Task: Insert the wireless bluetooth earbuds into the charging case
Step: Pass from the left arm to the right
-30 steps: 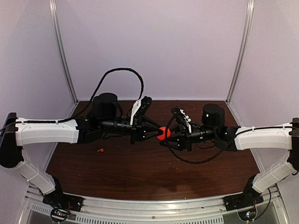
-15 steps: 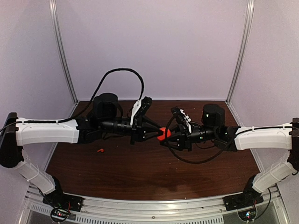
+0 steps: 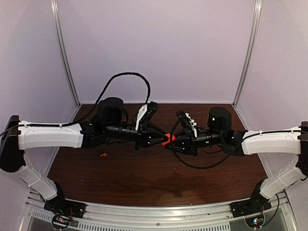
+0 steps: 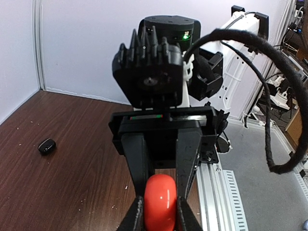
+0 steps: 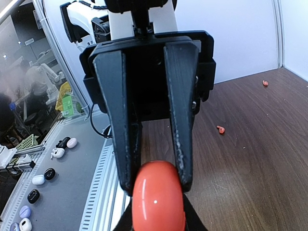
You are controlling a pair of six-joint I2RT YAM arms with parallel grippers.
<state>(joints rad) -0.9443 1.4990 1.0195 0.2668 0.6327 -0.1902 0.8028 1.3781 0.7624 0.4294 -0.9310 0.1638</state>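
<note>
Charging case (image 4: 159,202) hangs in the air between the two arms, pinched from both ends. The left fingers (image 4: 136,215) clamp its rounded red sides, and the right fingers (image 4: 139,159) close narrowly on it from the opposite end, so both pairs hold the one puck. It looks hard, glossy and light. I judge that such a smooth shell could slip or twist under narrow pads. The flat faces should give a surer hold than the curved rim, with one pair steadying the body while the other works the lid. Whether the lid is cracked open I cannot tell.

Beyond the left fingers and off to one side, well apart from them, a black charging case lies on the brown surface (image 4: 72,187). Beyond the right fingers the red earbud (image 5: 220,129) lies on that surface too, with a smaller red speck (image 5: 265,83) farther off. Both red buds are tiny and probably light and slick, so a gentle pinch across the widest part suits them, or they may squirt out.
</note>
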